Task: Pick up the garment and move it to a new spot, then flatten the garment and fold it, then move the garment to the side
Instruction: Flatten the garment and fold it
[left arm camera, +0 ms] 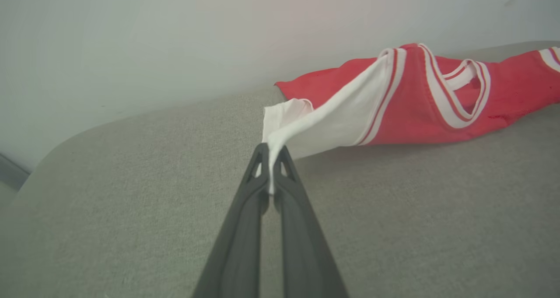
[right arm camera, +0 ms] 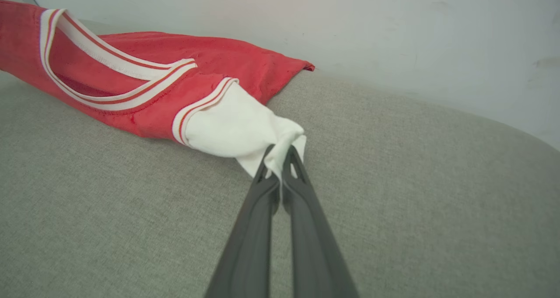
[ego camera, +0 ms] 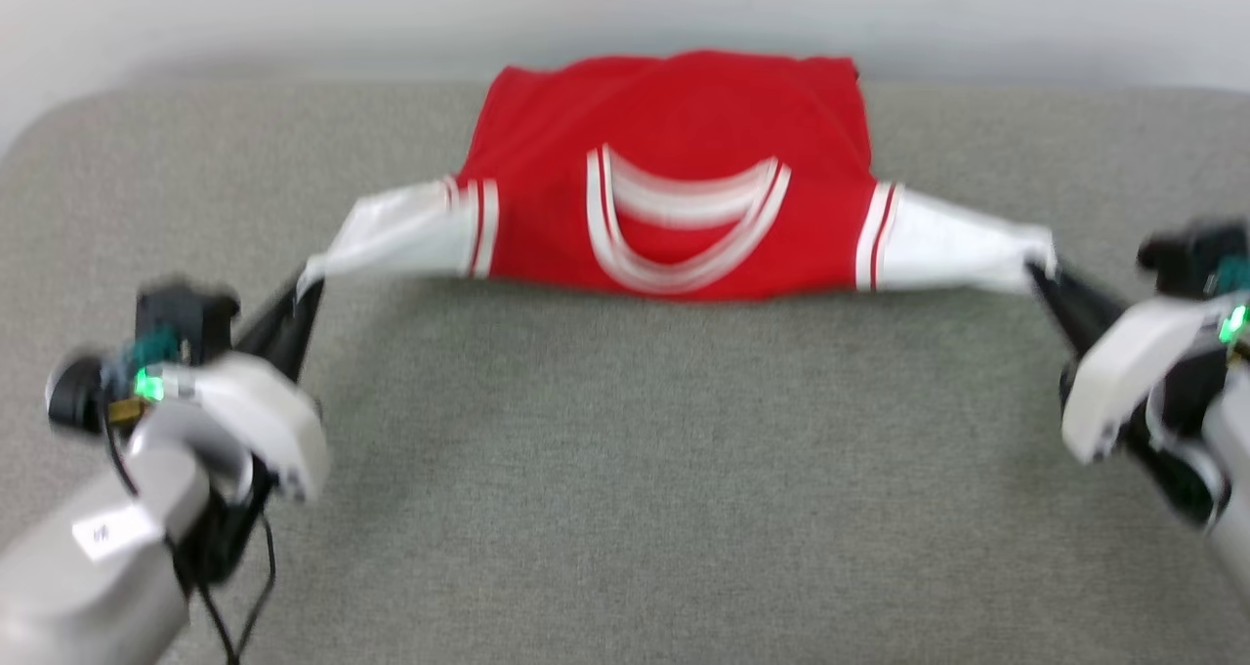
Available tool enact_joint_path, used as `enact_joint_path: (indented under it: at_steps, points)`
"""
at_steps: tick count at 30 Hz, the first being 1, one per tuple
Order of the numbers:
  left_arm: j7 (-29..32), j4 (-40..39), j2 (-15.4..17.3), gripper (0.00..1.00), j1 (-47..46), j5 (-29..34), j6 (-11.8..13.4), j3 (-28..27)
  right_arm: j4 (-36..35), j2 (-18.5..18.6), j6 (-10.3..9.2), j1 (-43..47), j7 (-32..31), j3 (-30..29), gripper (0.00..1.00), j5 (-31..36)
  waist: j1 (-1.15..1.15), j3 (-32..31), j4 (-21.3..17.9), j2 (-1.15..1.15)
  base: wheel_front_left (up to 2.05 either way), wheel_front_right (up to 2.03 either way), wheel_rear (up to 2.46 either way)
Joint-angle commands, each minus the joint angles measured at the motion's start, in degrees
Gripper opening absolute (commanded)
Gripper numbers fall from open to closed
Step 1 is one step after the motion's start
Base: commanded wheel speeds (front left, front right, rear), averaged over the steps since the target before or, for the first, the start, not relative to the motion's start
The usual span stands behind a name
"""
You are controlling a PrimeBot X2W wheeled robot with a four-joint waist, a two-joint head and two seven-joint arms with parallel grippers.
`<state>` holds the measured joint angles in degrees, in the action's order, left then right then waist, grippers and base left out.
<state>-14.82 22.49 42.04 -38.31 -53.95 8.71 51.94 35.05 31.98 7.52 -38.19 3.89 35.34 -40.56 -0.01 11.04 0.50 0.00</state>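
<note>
- The left gripper (ego camera: pixel 309 292) is seen with its jaws pressed together on the cuff of the white left sleeve (ego camera: pixel 400 230). The sleeve is drawn taut away from the tips.
- Between the two pairs of jaws, the garment (ego camera: pixel 674 138) is stretched wide over the grey padded surface (ego camera: pixel 625 470). Its red body is laid beyond the tips, toward the wall (ego camera: pixel 625 1), and the striped collar (ego camera: pixel 684 230) is turned back toward the robot.
- The right gripper (ego camera: pixel 1043 276) is clamped in the same way on the bunched end of the white right sleeve (ego camera: pixel 952 240), just ahead of its tips.
- The garment is judged to have been picked up, and the spreading appears to be in hand. The cloth is not yet flat, since the shoulder edge is raised between the jaws. Folding and the move to the side are left to be done.
- It cannot be told which face of the shirt is turned up. The far hem is hard to separate from the foot of the wall, the head view is blurred, and both arms are cut off at the picture's edges.
</note>
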Motion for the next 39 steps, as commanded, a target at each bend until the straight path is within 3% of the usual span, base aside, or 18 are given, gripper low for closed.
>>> enact_joint_path:
  at_steps: [1,14,20,34,35,36,39]
  points:
    - [-0.3,-1.2,0.6,0.00,3.3,-1.3,0.9,0.0,-0.5,-0.1,-0.06,2.9,-0.2,-0.1,0.00,-0.5,0.01,-2.8,-0.7,0.00,0.00,0.00,0.00]
    - [-0.5,-7.0,2.9,0.00,24.7,-7.6,7.1,-2.5,-3.8,-0.7,-0.06,23.1,-1.7,-4.0,0.00,-1.7,0.01,-11.4,-1.4,0.00,0.00,0.00,0.00]
    - [-0.4,-8.8,1.9,0.00,33.0,-8.5,8.6,-6.2,-5.6,-0.6,-0.07,30.6,-2.3,-7.4,0.00,-0.8,0.01,-12.7,-1.7,0.00,0.00,0.00,0.00]
    - [-0.4,-8.9,-0.8,0.00,41.3,-5.9,7.8,-9.9,-9.3,-1.1,-0.08,43.1,-5.2,-15.6,0.00,0.5,0.01,-13.2,0.0,0.00,0.00,0.00,0.00]
    - [-0.4,-8.9,-1.1,0.00,41.2,-5.6,7.7,-10.0,-9.5,-1.5,-0.08,43.3,-5.4,-16.3,0.31,0.8,0.01,-13.2,0.1,0.00,0.00,0.00,0.00]
    - [-0.4,-8.9,-1.3,0.00,41.0,-5.4,7.6,-10.1,-9.9,-1.9,-0.08,43.3,-5.3,-17.0,1.00,1.1,0.01,-13.1,0.2,0.00,0.00,0.00,0.00]
    - [-0.4,-9.2,-2.1,0.00,40.4,-4.6,7.5,-10.8,-11.1,-2.9,-0.07,42.3,-5.5,-19.2,1.00,2.4,0.01,-12.9,0.3,0.00,0.00,0.00,0.00]
